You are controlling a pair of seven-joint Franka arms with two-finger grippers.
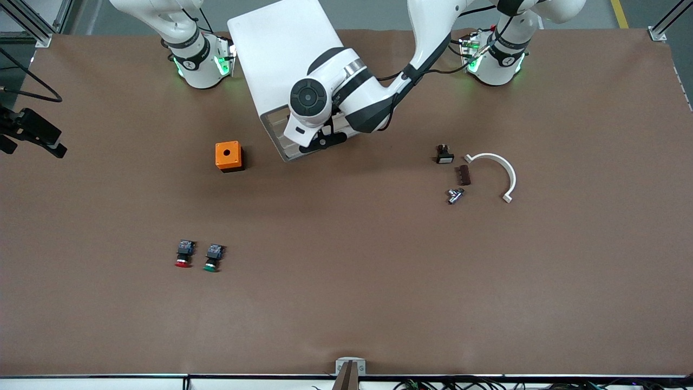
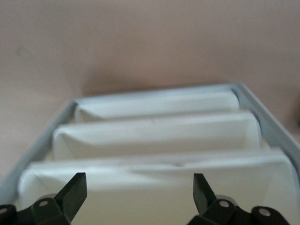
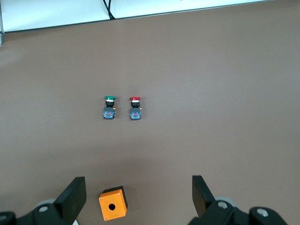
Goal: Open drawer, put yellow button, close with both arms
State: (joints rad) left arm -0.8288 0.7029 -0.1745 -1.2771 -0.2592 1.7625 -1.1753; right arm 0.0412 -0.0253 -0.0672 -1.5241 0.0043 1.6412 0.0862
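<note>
At the cabinet front, the left gripper (image 2: 139, 194) stands with jaws spread wide and nothing between them, hanging just over the stacked drawer fronts. Its wrist view shows 3 pale drawer lips inside the grey frame; the nearest one, right under the fingertips (image 2: 75, 187), I take to be the drawer (image 2: 154, 176) the task wants, though the view alone does not settle which of the stack it is. It looks closed, or nearly so.

Right gripper (image 3: 139, 194): jaws also released, empty, up in the air over the orange box (image 3: 113, 203). Farther out from it lie the green-capped button (image 3: 108, 108) and the red-capped button (image 3: 135, 108), side by side.

The yellow button does not show in any view; I cannot say where it is.

Well off toward the left arm's end of the table: a curved white bracket (image 1: 495, 172) and a few small parts.

Step in hand, as judged: past the opening and placing. The next move calls for taking the empty left gripper away from the cabinet (image 1: 276, 54).
</note>
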